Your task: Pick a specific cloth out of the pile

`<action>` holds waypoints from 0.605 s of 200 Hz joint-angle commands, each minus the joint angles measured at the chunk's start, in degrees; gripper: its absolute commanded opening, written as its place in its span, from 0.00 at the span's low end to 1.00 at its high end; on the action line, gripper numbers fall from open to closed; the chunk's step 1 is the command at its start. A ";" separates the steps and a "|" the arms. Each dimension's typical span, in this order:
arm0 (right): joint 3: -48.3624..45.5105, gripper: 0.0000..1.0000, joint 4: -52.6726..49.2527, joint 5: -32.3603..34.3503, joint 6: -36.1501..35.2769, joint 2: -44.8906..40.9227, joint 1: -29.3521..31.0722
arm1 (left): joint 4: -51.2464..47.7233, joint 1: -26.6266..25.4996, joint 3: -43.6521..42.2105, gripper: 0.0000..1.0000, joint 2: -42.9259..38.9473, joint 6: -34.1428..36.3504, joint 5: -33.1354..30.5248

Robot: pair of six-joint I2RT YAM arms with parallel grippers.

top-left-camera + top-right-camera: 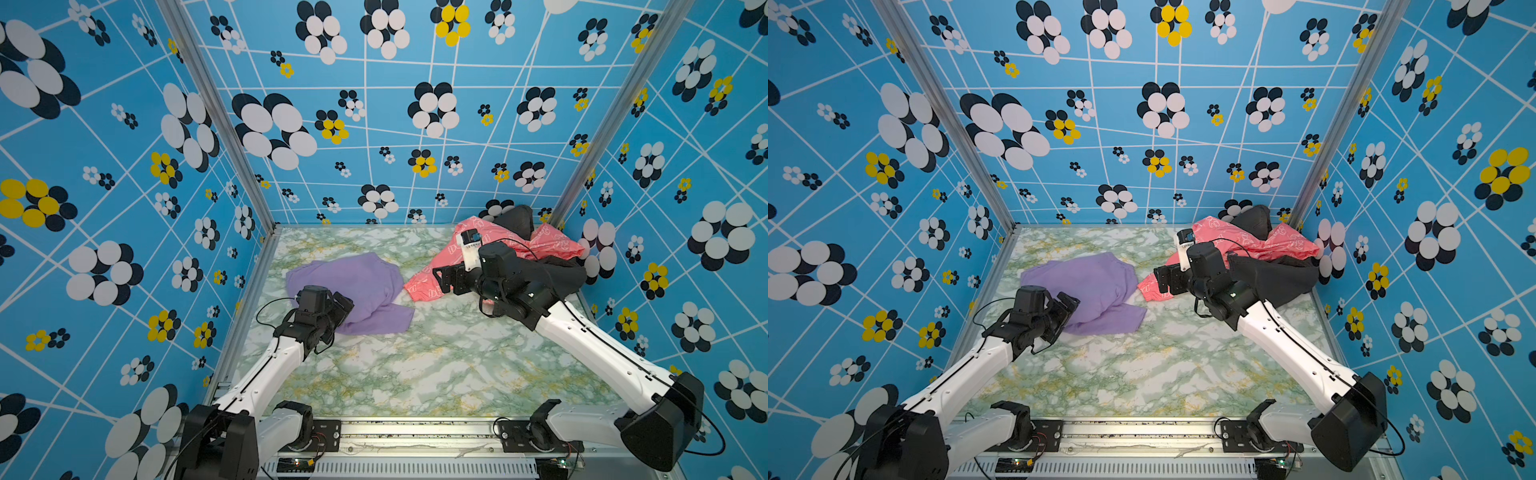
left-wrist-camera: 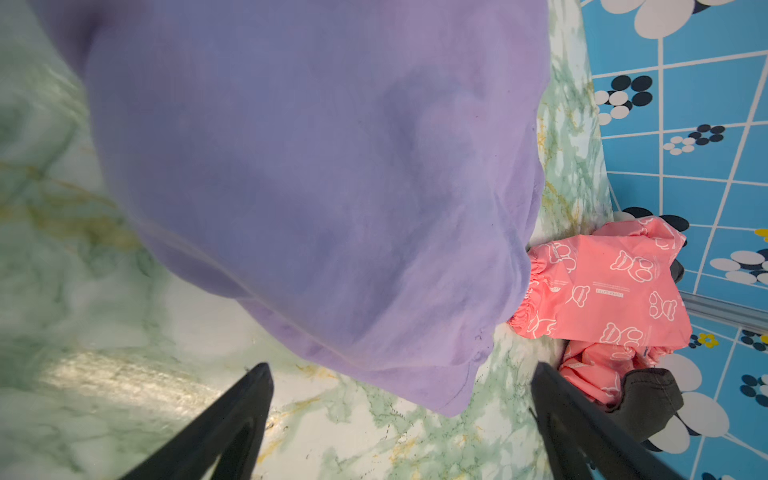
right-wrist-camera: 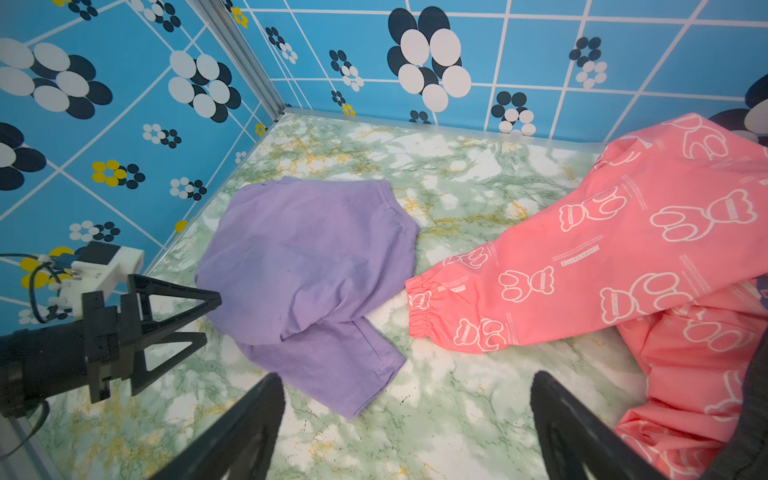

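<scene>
The cloth (image 1: 353,286), plain lavender, lies crumpled on the marble table (image 1: 415,365) just left of the pile (image 1: 540,253), a narrow gap between them. The left gripper (image 1: 341,306) sits at the cloth's edge farthest from the pile, jaws spread wide and empty. The right gripper (image 1: 444,279) hovers over the pile's nearest pink edge, jaws wide, holding nothing
</scene>
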 commanded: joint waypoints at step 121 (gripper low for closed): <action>-1.90 0.95 2.86 -0.79 3.09 -1.53 -0.75 | 6.63 0.24 -4.24 0.97 9.59 -14.15 5.17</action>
